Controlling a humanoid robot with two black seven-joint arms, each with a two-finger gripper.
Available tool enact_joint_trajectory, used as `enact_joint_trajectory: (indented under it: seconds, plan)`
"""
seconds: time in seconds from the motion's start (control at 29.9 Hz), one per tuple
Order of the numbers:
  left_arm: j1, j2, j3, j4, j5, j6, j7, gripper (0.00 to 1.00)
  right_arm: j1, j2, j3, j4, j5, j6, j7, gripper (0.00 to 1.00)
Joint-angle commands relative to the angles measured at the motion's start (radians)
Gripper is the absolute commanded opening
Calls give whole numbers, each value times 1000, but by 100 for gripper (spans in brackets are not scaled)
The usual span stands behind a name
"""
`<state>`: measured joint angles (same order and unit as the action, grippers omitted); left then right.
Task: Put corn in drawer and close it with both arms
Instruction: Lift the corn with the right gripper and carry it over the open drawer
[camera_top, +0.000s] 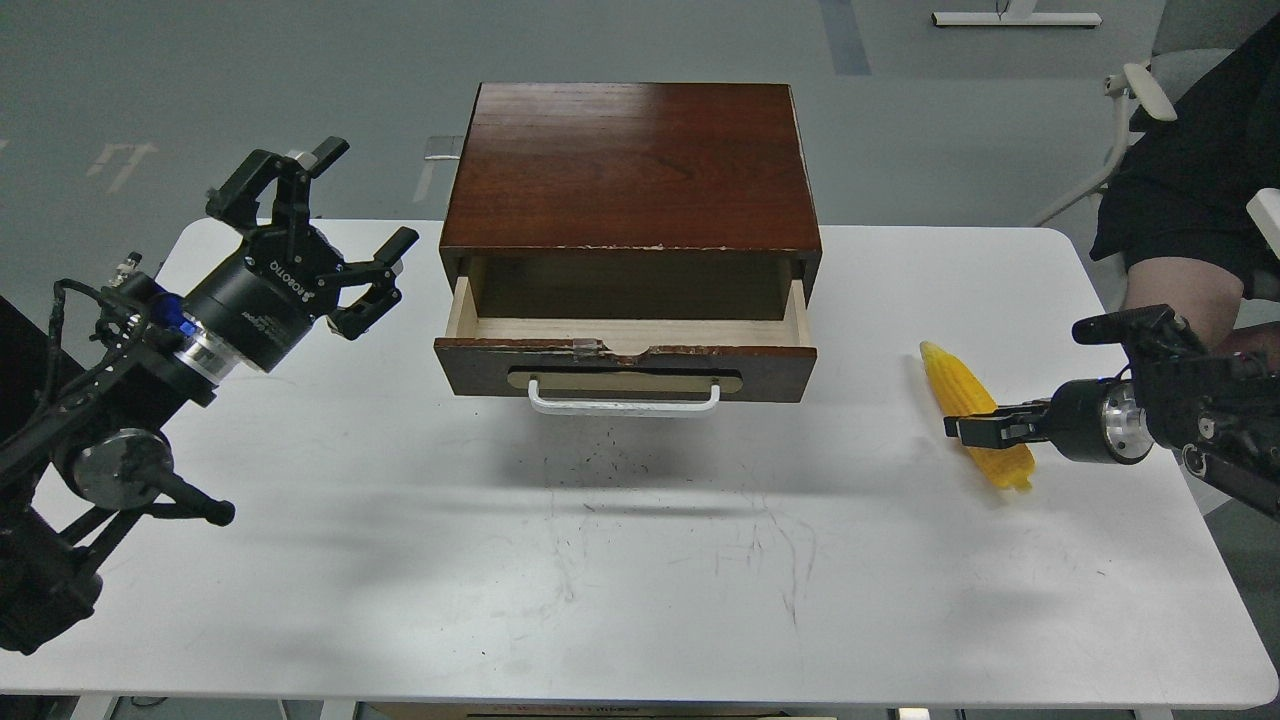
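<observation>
Fingers on my left gripper (335, 205) are spread wide apart and hold nothing; that gripper hangs in the air over the far left part of the white table (640, 560), just left of the dark red-brown cabinet (630, 165), with its ROBOTIQ lettering facing me. On the other side, my right gripper (962, 430) reaches in from the right edge, tilted steeply down and pointing left, and its dark tips cross over the corn (958, 385). From this angle the two fingers run together into one dark shape, so I cannot tell how far apart they are, nor whether they have the cob or only lie in front of it. The corn is a bright yellow tapered cob lying on the table well to the right of the cabinet, slanted, with its narrow tip toward the far side and its blunt end toward me. The drawer (625, 370) stands pulled out toward me, its pale wooden inside bare, its top edge chipped, its white bar handle (624, 400) on the tan oval plate facing me. Scuffs and dark specks mark the tabletop in front of the drawer. A person in dark clothing sits beyond the table's far right corner.
</observation>
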<state>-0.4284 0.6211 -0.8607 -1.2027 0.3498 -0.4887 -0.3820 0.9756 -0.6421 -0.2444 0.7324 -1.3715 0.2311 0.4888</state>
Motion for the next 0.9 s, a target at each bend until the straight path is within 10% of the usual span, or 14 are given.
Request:
enact_joint_trajectory:
  seconds: [0.0, 0.53, 0.87]
  plan:
    - [0, 2, 0, 0, 0, 0, 0, 100, 2, -14, 0, 13, 9, -7, 0, 13]
    - [-3, 6, -3, 0, -2, 0, 0, 100, 440, -142, 53, 326, 184, -16, 0, 13]
    - [-3, 20, -8, -6, -2, 0, 0, 100, 779, 97, -169, 419, 170, -19, 0, 14]
